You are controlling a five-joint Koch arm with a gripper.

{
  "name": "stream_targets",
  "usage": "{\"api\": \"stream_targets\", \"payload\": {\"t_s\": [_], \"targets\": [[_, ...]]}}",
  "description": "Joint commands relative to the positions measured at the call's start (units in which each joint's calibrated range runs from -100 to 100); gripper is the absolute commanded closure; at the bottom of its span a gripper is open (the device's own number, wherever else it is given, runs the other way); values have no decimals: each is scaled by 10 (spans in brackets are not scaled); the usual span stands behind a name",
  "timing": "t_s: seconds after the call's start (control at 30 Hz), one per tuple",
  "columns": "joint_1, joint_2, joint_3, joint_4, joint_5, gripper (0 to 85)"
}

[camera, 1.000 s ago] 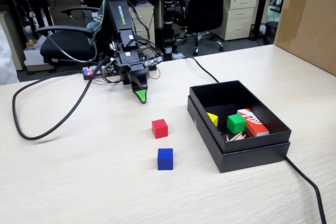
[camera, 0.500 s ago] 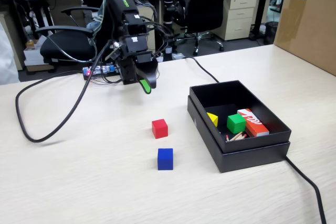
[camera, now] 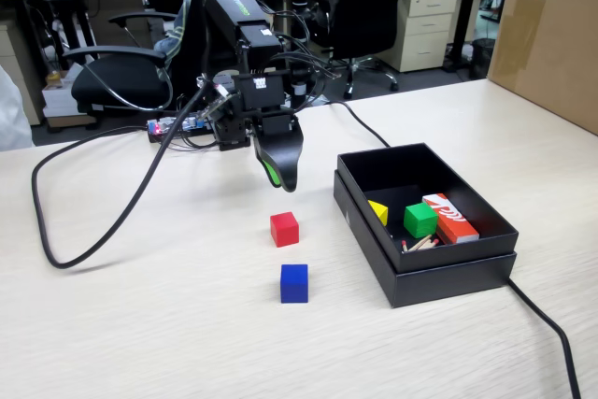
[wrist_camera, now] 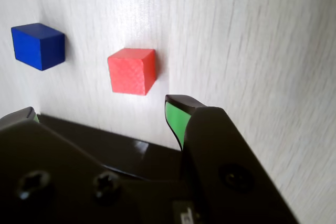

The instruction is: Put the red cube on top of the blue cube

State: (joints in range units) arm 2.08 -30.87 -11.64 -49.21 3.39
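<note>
The red cube [camera: 285, 229] sits on the light wooden table, with the blue cube [camera: 294, 283] just in front of it, a small gap between them. My gripper [camera: 280, 170] hangs above the table behind the red cube, not touching it. In the wrist view the red cube [wrist_camera: 132, 71] lies ahead of my gripper [wrist_camera: 102, 111] and the blue cube [wrist_camera: 38, 45] lies to its left. The green-padded fingertips [wrist_camera: 177, 116] stand wide apart with nothing between them.
A black open box [camera: 467, 263] stands to the right in the fixed view, holding a green cube [camera: 420, 220], a yellow wedge [camera: 378, 212] and an orange-red box [camera: 450, 217]. A black cable [camera: 112, 221] loops on the left. A cardboard box [camera: 551, 35] stands far right.
</note>
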Motion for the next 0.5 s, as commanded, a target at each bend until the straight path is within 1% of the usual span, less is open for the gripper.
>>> {"api": "stream_targets", "payload": {"t_s": [0.0, 0.47], "targets": [[-5, 45, 62, -5, -2, 378], [-10, 181, 97, -5, -1, 375]]}}
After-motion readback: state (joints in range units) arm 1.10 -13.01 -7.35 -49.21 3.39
